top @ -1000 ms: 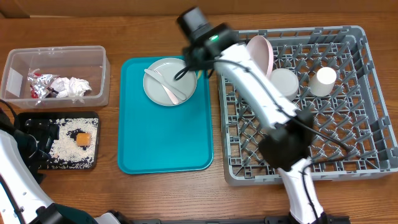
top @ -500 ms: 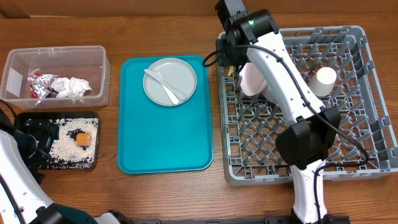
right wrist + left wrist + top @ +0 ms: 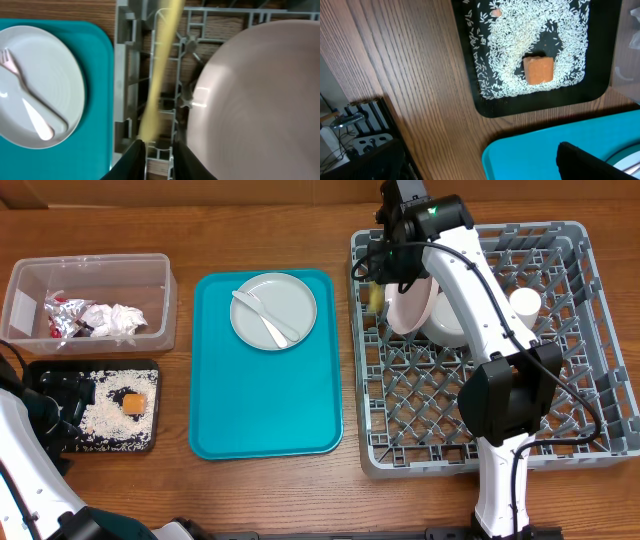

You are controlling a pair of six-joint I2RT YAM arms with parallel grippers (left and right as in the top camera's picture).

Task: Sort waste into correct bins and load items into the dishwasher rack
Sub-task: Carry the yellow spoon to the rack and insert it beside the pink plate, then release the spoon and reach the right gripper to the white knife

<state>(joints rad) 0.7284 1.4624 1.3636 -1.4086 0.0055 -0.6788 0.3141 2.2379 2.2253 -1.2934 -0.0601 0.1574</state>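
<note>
Over the back left corner of the dishwasher rack [image 3: 600,430], my right gripper [image 3: 159,146] is open a little, with only the rack's grid showing between its fingers. A yellow spoon [image 3: 159,75], blurred, points down into the rack just beyond my left fingertip, and I cannot tell whether it still touches it. The pale pink plate [image 3: 255,100] stands on edge right beside it, with the white bowl [image 3: 452,322] and white cup [image 3: 524,302] further right. The grey-green plate [image 3: 273,310] with the white fork [image 3: 268,318] lies on the teal tray [image 3: 265,400]. My left gripper [image 3: 480,167] hangs wide open by the black tray [image 3: 485,107].
The black tray holds rice [image 3: 520,35] and an orange cube [image 3: 539,70]. Behind it, the clear tub [image 3: 88,275] contains the napkin [image 3: 118,318], foil wrapper [image 3: 62,318] and a red packet. My right arm [image 3: 470,290] arches over the rack's left half.
My right arm swung from above the teal tray to the rack's back left corner carrying the yellow spoon. Its jaws have now parted and the spoon is dropping. The left arm stayed still.
</note>
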